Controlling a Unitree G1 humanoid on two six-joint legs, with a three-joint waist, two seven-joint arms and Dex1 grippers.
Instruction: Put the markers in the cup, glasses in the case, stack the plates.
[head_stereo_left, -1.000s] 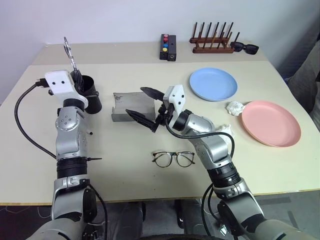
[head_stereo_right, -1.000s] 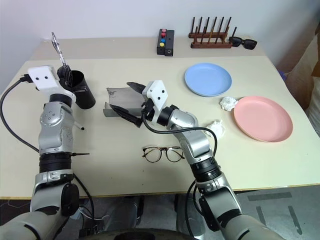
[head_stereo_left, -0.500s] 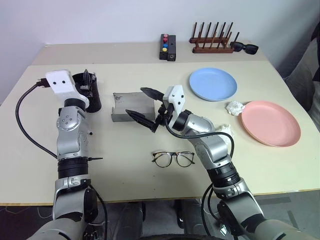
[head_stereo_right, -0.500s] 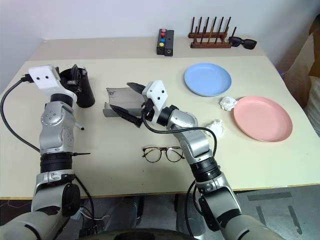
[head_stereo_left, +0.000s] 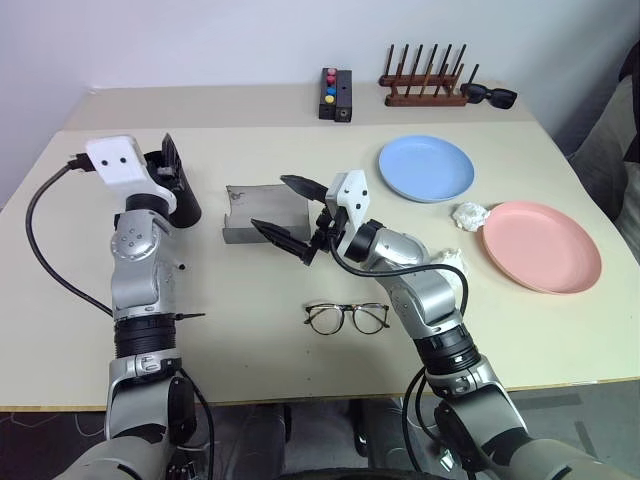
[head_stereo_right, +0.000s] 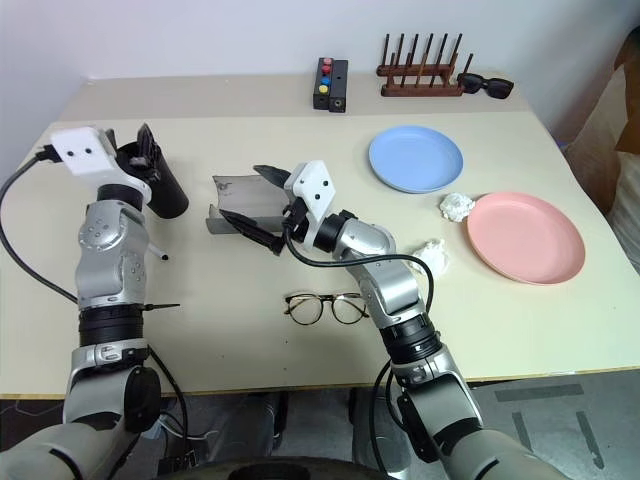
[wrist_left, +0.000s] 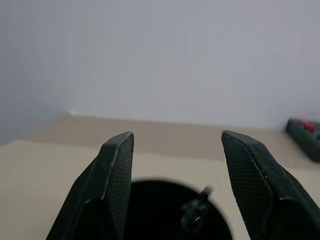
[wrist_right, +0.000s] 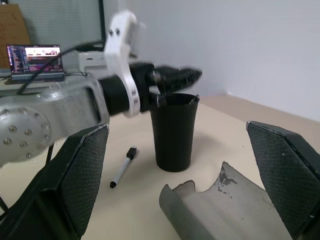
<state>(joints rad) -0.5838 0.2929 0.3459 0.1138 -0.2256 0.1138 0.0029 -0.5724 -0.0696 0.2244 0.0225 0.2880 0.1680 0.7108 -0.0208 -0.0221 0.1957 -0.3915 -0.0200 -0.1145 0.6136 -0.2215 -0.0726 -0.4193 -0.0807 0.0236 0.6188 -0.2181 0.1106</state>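
The left gripper (wrist_left: 175, 165) hovers over the tall black tapered plastic cup (wrist_right: 173, 131), its fingers spread and empty (a marker tip (wrist_left: 196, 209) shows inside the cup). A white marker with a black cap (wrist_right: 123, 166) lies on the beige table (head_stereo_left: 250, 330), at the cup's seven o'clock. The right gripper (head_stereo_left: 290, 212) gapes wide above the grey hinged case (head_stereo_left: 262, 212). The thin wire-rimmed glasses (head_stereo_left: 346, 318) lie at the case's five o'clock.

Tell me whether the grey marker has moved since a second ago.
Yes. It stood clamped in the left hand above the cup's rim; now it sits down inside the cup, released.
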